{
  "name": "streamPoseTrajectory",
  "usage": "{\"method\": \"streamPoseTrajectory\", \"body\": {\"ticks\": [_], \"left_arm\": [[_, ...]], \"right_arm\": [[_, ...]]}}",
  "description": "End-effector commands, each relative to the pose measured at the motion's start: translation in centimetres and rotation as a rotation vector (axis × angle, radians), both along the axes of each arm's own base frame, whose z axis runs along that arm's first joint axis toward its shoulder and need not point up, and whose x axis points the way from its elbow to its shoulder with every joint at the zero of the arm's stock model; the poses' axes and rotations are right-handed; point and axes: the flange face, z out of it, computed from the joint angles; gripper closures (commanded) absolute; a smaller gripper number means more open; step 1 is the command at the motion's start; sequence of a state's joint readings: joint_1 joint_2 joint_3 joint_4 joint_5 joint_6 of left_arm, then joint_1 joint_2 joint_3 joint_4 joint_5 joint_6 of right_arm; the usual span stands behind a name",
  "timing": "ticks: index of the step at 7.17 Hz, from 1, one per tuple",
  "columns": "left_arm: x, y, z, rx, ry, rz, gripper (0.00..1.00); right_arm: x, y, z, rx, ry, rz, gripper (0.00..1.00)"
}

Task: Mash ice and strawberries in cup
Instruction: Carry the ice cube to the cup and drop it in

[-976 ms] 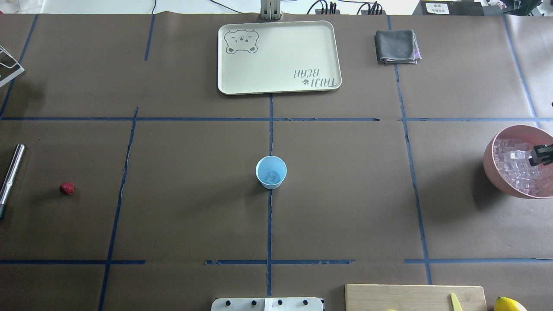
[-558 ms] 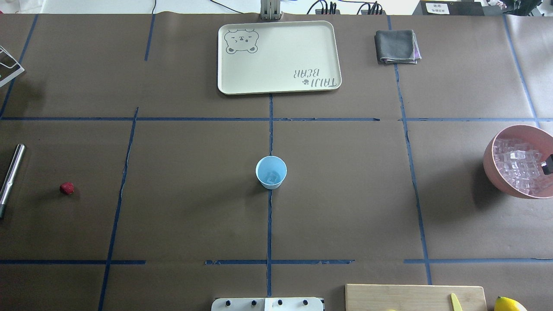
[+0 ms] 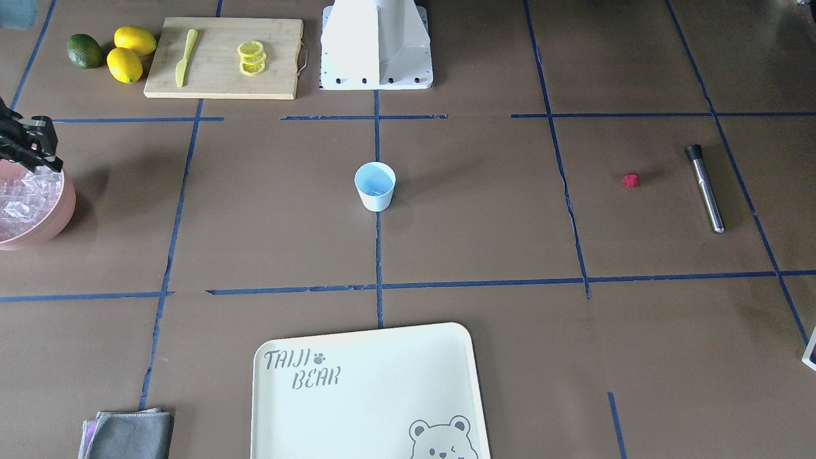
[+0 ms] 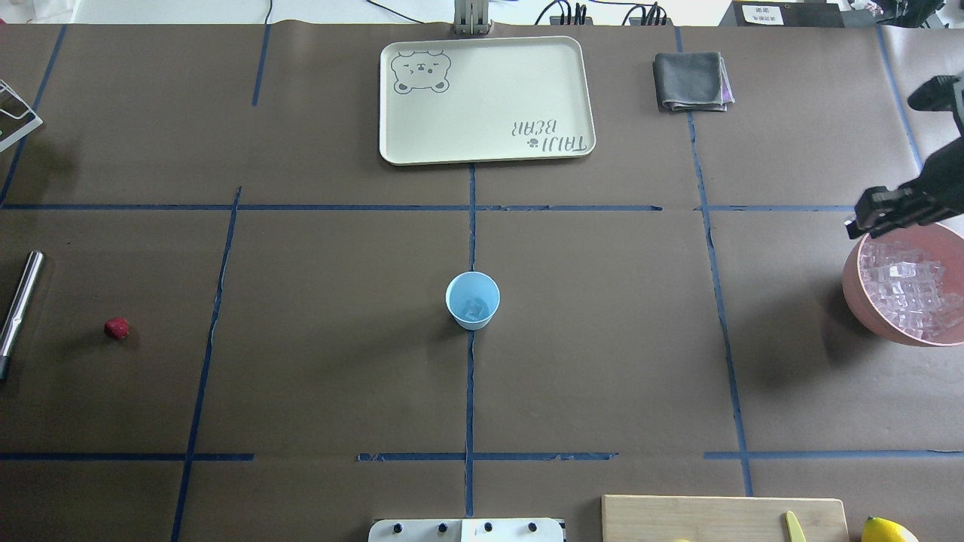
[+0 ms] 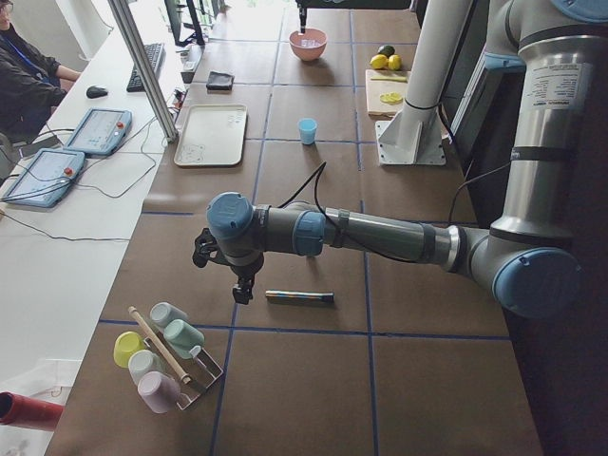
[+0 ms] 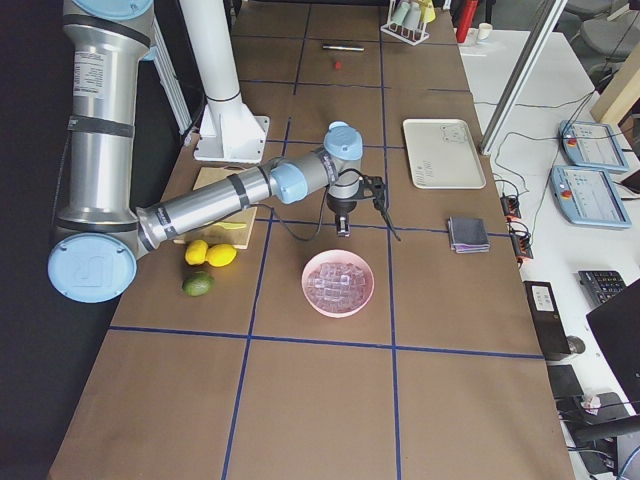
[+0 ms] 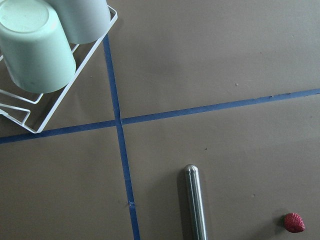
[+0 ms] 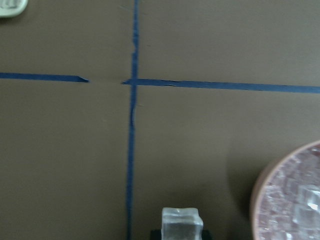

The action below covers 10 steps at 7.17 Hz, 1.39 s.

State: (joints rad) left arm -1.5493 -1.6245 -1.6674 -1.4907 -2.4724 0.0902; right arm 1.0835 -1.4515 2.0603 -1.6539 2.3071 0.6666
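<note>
The right claw is hovering just past the far rim of the pink bowl at the table's right end, and it is clamping one ice cube between its fingers. In the right wrist view that cube is showing as a small, clear, glassy block with rounded edges, held above bare brown paper beside the bowl's edge. The bowl is partly filled with more ice, a heap of colourless cubes, all alike.

The cup is standing upright at the middle of the table on a blue tape line, pale blue, tapered and plain, with what looks like a clear cube or two lying at its bottom.

The strawberry is lying well off to the left, a small red bumpy berry sitting alone on the paper near a metal rod but not touching it.

The left claw is hanging over that left end near the rod; whether its fingers are apart or together cannot be told.
</note>
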Motion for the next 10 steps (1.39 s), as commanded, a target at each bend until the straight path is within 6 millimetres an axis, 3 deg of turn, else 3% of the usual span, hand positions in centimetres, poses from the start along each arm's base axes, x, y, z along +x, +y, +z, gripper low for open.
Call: {"method": "streamPoseTrajectory", "body": {"ticks": [1, 4, 5, 6, 7, 10], "left_arm": [[0.0, 0.0, -0.1, 0.001, -0.003, -0.001, 0.0], [0.1, -0.1, 0.0, -0.001, -0.004, 0.0, 0.0], [0.0, -0.1, 0.0, -0.001, -0.006, 0.0, 0.0], [0.0, -0.1, 0.0, -0.002, -0.006, 0.0, 0.0], [0.1, -0.1, 0.0, -0.002, -0.004, 0.0, 0.0], [0.0, 0.0, 0.1, -0.004, -0.004, -0.001, 0.0]], "right_arm": [[-10.4, -0.5, -13.5, -0.106, -0.045, 0.014, 1.0], [-26.9, 6.6, -21.6, -0.125, 0.01, 0.085, 1.0], [-31.6, 7.4, -23.2, -0.126, 0.039, 0.095, 1.0], [-35.7, 6.5, -24.5, -0.12, 0.069, 0.098, 1.0], [-38.6, 5.2, -24.6, -0.121, 0.071, 0.097, 1.0], [-40.6, 5.2, -24.5, -0.116, 0.08, 0.1, 1.0]]}}
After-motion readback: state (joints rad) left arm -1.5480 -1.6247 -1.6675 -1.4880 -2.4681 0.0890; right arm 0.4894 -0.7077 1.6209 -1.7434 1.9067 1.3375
